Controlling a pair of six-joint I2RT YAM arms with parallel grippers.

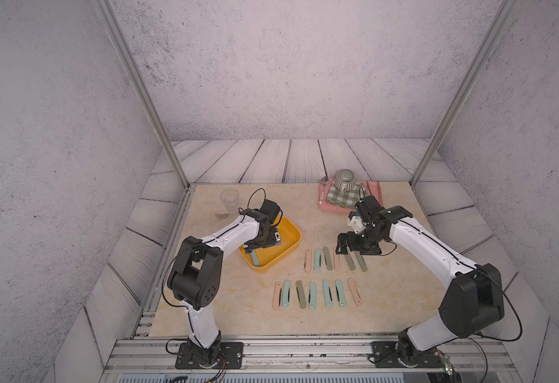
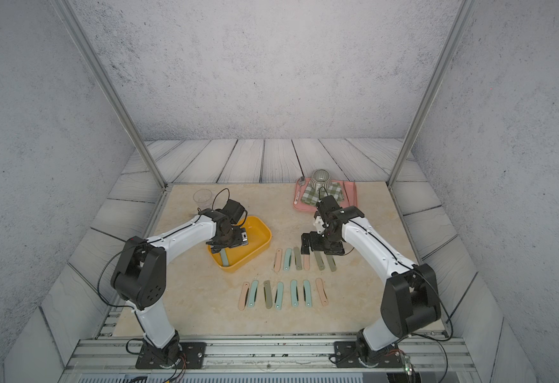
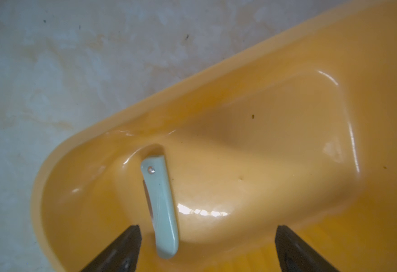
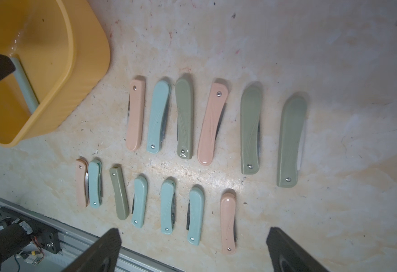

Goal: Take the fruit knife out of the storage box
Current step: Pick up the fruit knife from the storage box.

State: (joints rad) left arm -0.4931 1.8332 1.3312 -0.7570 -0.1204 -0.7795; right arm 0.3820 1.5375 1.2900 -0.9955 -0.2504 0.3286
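Right gripper (image 4: 194, 232) hangs wide open and empty above two rows of folded knives (image 4: 184, 117). Beyond them, left gripper (image 3: 208, 235), jaws spread wide and gripping nothing, hangs over the storage box (image 3: 275, 146). The teal fruit knife (image 3: 161, 202) lies inside, between its fingers, just beside one.

In both top views the left claw (image 1: 254, 249) covers only the far end of the fruit knife (image 1: 255, 259) inside the storage box (image 1: 299, 237).
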